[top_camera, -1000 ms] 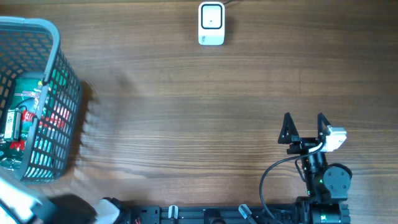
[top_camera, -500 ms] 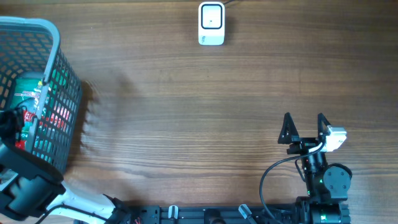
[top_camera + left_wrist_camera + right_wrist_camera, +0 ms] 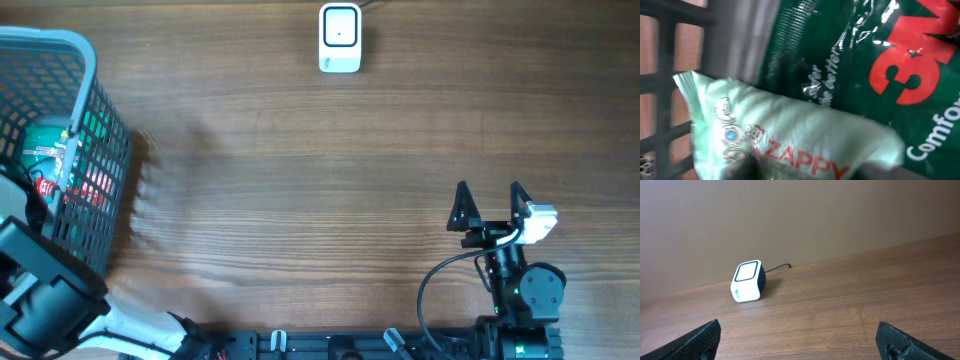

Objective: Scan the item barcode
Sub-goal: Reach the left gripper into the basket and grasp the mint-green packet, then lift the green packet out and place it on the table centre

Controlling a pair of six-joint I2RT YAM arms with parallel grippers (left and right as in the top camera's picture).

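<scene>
The left arm [image 3: 45,300] is being held bent over the near corner of the basket [image 3: 95,60], with its wrist tipped down inside the basket walls. The right arm [image 3: 510,270] is being kept folded and upright, well to the right of the basket, with its wrist being pointed toward the scanner [image 3: 340,38].

The basket is being cut off by the left edge of the overhead view. Its mesh wall [image 3: 670,75] is being shown close beside the left wrist camera, so little room is being left inside. To the right of the basket, a wide stretch of bare counter [image 3: 300,200] is being left open. The scanner [image 3: 747,281] is being kept well to the right of the basket, toward the far side of the counter.

Inside the basket, a pale green pouch [image 3: 790,145] is being shown lying over a dark green pack [image 3: 865,60], with one pouch corner near the mesh wall. The left jaws are being shown only as dark blurs against the pouch's lower edge. How far they are parted cannot be told, nor whether the pouch is being gripped. The right jaws are being held wide, with nothing being held or touched between them.
</scene>
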